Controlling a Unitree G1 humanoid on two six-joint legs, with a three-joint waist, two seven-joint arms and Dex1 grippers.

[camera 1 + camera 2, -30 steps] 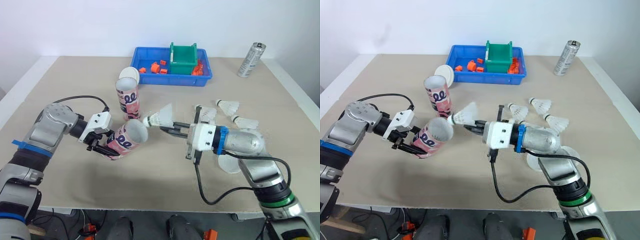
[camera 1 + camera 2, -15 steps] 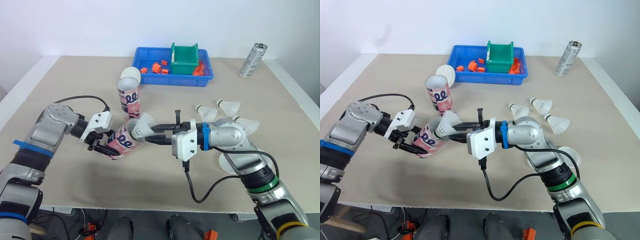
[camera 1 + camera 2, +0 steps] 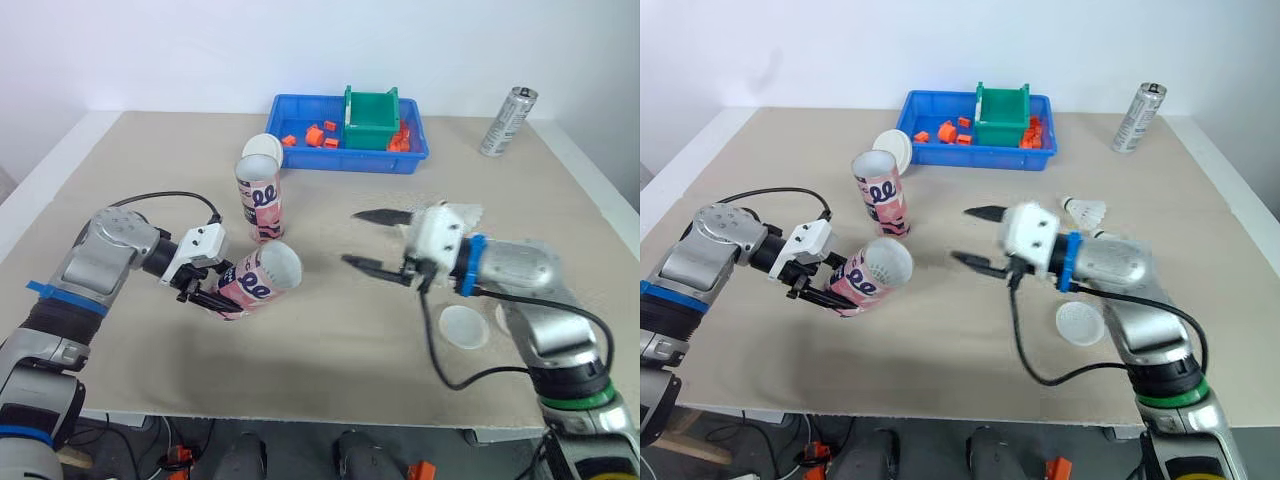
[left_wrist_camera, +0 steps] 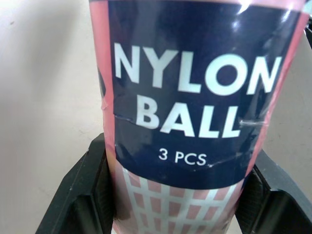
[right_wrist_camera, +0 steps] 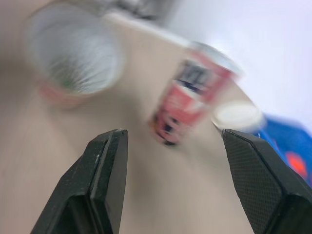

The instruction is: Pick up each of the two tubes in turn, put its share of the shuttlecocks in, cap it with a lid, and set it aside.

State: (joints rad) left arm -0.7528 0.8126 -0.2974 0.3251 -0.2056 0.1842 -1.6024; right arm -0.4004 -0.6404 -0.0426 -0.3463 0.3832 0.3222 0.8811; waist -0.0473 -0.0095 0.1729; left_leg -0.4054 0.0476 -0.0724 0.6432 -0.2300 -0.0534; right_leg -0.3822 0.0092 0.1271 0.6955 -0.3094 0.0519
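The left gripper (image 3: 212, 288) was clamped round the lower body of the held tube (image 3: 258, 281), both black fingers (image 4: 80, 195) pressed against the pink "NYLON BALL" label. That tube was tipped over, lifted off the desk (image 3: 330, 350) toward its left side, with its open mouth turned toward the middle. Through the right wrist view something feathery seemed to sit inside the mouth, but it was too blurred to call.

The right gripper (image 3: 350, 237) hovered above the middle of the desk, its fingers spread wide and holding nothing, pointing at the tube's mouth with a clear gap between them.

Behind the held tube, the second tube (image 3: 258, 199) stood upright and uncapped, with a white lid (image 3: 260, 148) just beyond it, close to the blue tray (image 3: 340, 163) at the far edge. Another lid (image 3: 462, 325) lay flat near the front edge, just below the right arm. At least one loose shuttlecock (image 3: 1085, 210) lay toward the right edge, partly hidden by that arm. A green bin (image 3: 370, 115) sat in the tray and a can (image 3: 503, 121) stood at the far right corner.

My read: this was early going. The first tube was mid-fill, no lid was on either tube, and the second tube was untouched. More fetching, two cappings and two set-asides were left.
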